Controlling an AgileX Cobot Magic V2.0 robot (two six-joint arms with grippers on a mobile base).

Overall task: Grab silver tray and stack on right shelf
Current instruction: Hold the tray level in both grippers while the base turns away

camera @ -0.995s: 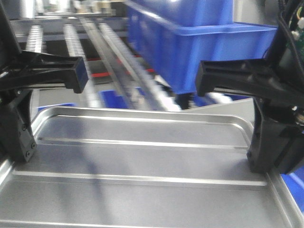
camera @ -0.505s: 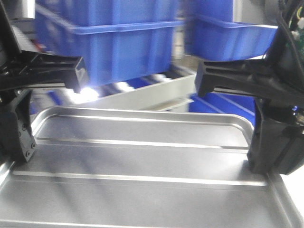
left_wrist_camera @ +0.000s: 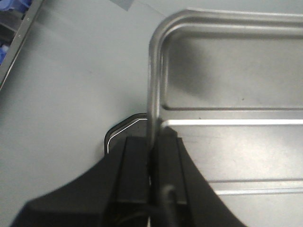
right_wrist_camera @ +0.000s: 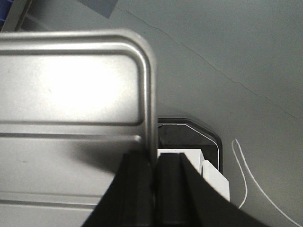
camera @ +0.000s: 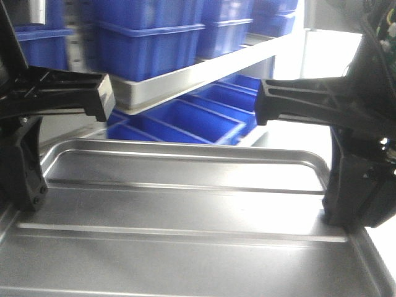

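My left pincer (left_wrist_camera: 152, 151) and right pincer (right_wrist_camera: 154, 165) each grip a rim of the tray (camera: 185, 204) between them (thin edges only). Uneven arm motion could twist it loose.

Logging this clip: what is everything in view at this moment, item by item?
Shiny silver rectangular ribbed metal tray: one, silver, foreground, over the floor, gripped at left and right rims.
Blue plastic bins: several (blurred, no exact count), blue, background, above and below the shelf level.
Grey steel shelf level: one, grey, slanting across the background.
Grey floor: one, grey, beneath the tray.
Thin white cable: one, white, on the floor, right wrist view.
Black rounded-corner panel: black, below the tray rim; identity unclear.
Left end effector: one, black, shut on the left rim.
Right end effector: one, black, shut on the right rim.
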